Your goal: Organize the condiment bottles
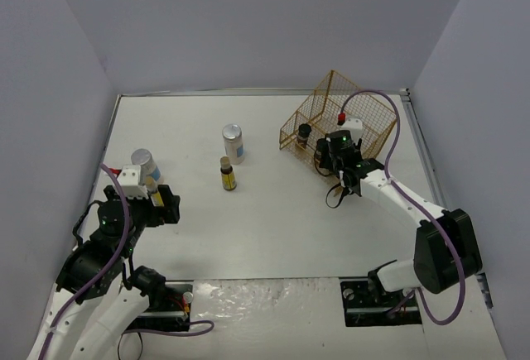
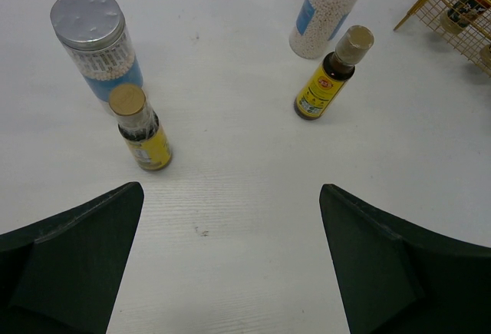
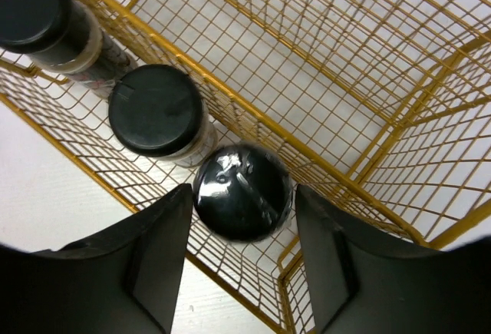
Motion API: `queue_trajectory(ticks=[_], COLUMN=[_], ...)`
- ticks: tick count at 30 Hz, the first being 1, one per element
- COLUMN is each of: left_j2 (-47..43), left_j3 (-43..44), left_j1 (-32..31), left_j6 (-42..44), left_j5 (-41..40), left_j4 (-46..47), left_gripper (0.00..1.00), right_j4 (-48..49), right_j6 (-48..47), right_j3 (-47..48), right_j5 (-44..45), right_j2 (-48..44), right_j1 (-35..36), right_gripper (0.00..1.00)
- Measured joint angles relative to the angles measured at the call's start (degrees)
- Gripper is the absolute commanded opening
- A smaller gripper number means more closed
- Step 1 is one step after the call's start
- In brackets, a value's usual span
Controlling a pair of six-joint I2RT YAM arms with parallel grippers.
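Observation:
Two pale silver-lidded jars (image 1: 143, 162) (image 1: 233, 142) stand on the table, each with a slim yellow-labelled bottle (image 1: 153, 184) (image 1: 227, 175) beside it. The left wrist view shows the same jars (image 2: 92, 38) (image 2: 330, 8) and slim bottles (image 2: 143, 136) (image 2: 328, 77). My left gripper (image 2: 230, 196) is open and empty, just short of them. Three dark black-capped jars (image 3: 34, 8) (image 3: 156, 109) (image 3: 242, 196) line the basket's near wall. My right gripper (image 3: 244, 188) is about half open and still opening, its fingers on either side of the third jar's cap.
The gold wire basket (image 1: 364, 116) stands at the back right, with my right gripper (image 1: 325, 155) above its near edge. One dark jar (image 1: 304, 134) shows in its left corner. Grey walls enclose the white table (image 1: 273, 211).

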Motion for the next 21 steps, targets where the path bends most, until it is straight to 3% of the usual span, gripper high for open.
queue_trajectory(ticks=[5,13,16,21], left_j2=[0.02,0.17,0.20,0.27], left_j3=[0.00,0.00,0.00,0.00], left_j1=[0.03,0.04,0.07,0.15], left_j6=[0.00,-0.03,-0.16,-0.42], left_j5=[0.00,0.02,0.03,0.00], left_j4=[-0.01,-0.02,0.01,0.56], left_gripper=[0.97,0.97,0.97,0.97], right_j4=[-1.60,-8.81,-9.93,-9.94], right_j6=[-0.17,-1.85,-3.80,-8.78], right_j3=[0.11,5.06,8.60,13.87], right_j5=[-1.52,-5.55,-10.66,-21.53], right_j2=[-2.35,-9.78,-12.27,-12.33], right_j1=[0.04,0.04,0.08,1.66], right_gripper=[0.73,0.86,0.94,0.99])
